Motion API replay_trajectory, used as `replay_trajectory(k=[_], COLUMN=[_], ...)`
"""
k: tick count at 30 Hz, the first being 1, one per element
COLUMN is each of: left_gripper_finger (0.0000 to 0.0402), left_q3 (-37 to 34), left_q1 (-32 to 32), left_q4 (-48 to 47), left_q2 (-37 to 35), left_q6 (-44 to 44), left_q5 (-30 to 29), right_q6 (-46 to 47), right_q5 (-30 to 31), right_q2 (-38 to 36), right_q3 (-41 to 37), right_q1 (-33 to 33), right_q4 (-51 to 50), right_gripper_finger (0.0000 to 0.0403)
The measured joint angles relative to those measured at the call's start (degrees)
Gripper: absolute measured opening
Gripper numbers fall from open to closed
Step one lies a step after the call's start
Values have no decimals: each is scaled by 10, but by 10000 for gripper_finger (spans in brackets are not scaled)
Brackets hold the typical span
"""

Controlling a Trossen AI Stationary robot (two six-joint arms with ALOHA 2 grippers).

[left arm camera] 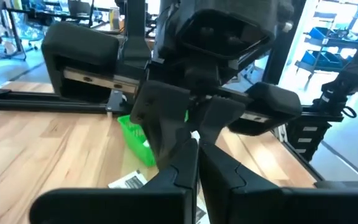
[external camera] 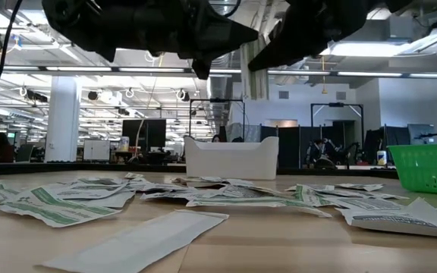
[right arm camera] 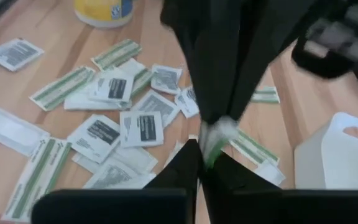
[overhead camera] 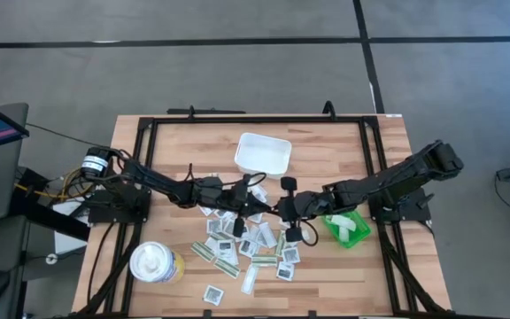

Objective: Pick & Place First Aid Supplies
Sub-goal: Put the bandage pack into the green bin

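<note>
Both grippers meet tip to tip above the pile of flat packets point(overhead camera: 251, 244), which lie on the table in the high view. My left gripper point(overhead camera: 262, 206) comes from the left and my right gripper point(overhead camera: 277, 209) from the right. Between them is one narrow white-and-olive strip packet point(right arm camera: 218, 135). Both grippers are shut on it. Square white packets with dark print point(right arm camera: 140, 127) and more olive strips point(right arm camera: 61, 87) lie flat on the wood below. In the low view both grippers point(external camera: 241, 45) hang well above the pile point(external camera: 226, 193). My left gripper pinches the strip packet between its two fingers point(right arm camera: 222, 93) at one end point(right arm camera: 221, 124), coming level from the table's left; the packet is lifted clear of the table. My right gripper pinches the packet's other end point(right arm camera: 211, 149) between its fingertips, coming at a slant from the table's right.
A white rectangular tray point(overhead camera: 262, 152) stands just beyond the grippers toward the far edge. The green bin point(overhead camera: 348, 226) sits under the right arm, with a white item in it. A yellow-and-white tub point(overhead camera: 155, 263) stands near the left front. Bare wood lies along the near edge.
</note>
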Motion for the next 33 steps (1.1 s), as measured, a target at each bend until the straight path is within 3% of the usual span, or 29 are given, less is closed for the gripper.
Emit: replay_trajectory(k=[10,24,29,33], left_gripper_finger=[12,12,12,12], left_q3=[0,0,0,0], left_q1=[1,1,1,1], left_q4=[-3,-4,-12,-14], left_q2=[0,-11,-11,-11], left_q6=[0,0,0,0], left_q5=[0,-4,-4,-4], right_q6=[6,113,239,388], right_q5=[1,2,17,132], right_q2=[0,-4,-24,-36], right_q3=[0,1,67,94], right_q1=[0,2,31,85], right_q4=[-16,-172,-373,-553], right_gripper_finger=[2,0,0,0])
